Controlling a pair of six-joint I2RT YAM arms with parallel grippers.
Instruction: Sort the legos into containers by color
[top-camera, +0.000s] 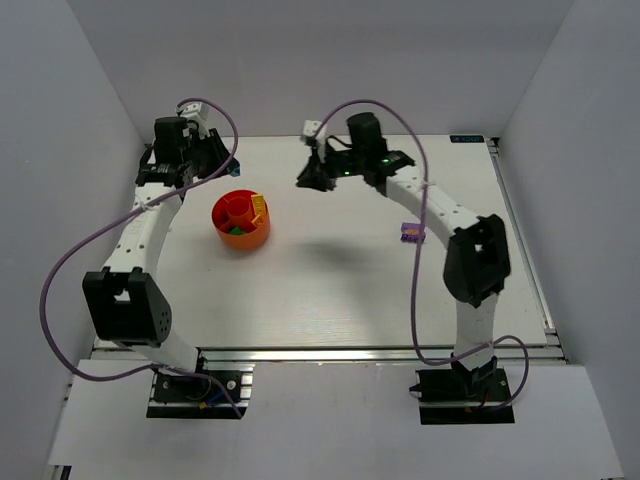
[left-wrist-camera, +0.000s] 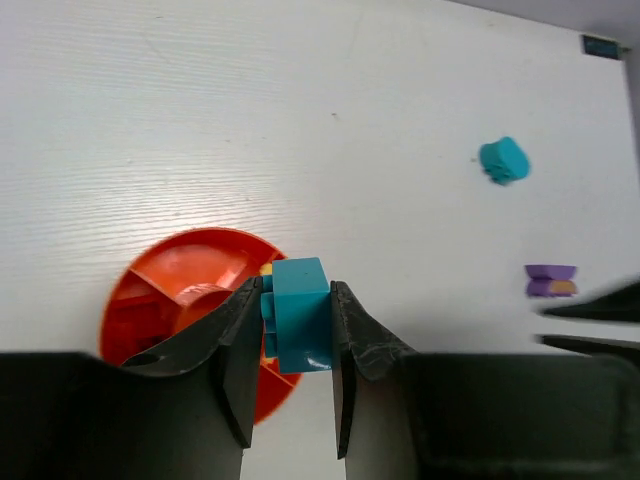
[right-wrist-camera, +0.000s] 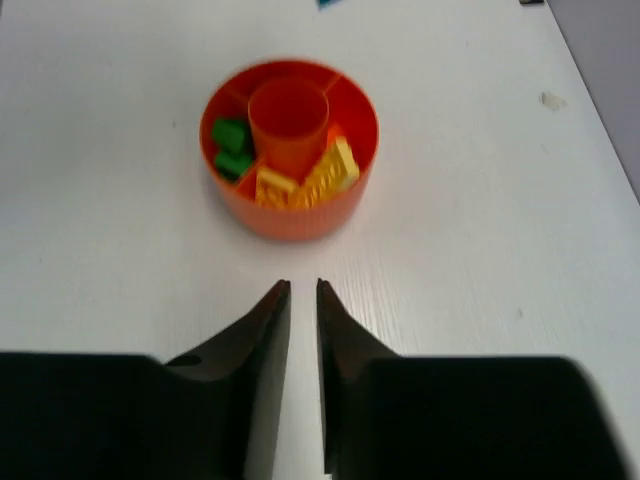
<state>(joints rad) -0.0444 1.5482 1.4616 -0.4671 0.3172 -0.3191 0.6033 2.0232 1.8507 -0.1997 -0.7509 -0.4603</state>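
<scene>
Orange bowl (right-wrist-camera: 290, 150) sits on white worktop (top-camera: 330, 290), w/ green bricks (right-wrist-camera: 232, 147) and yellow bricks (right-wrist-camera: 310, 178) in separate compartments round its centre ring. Left tool (left-wrist-camera: 290, 345) clamped on cyan brick (left-wrist-camera: 299, 314), above bowl's rim. Loose cyan piece (left-wrist-camera: 503, 160) and purple brick (left-wrist-camera: 551, 281) lie well apart from bowl. Right tool (right-wrist-camera: 303, 292) near bowl, fingers nearly together, holding nothing.

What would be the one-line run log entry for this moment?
left gripper: shut on cyan brick, above bowl edge | right gripper: nearly closed, nothing held | bowl: green, yellow bricks inside
</scene>
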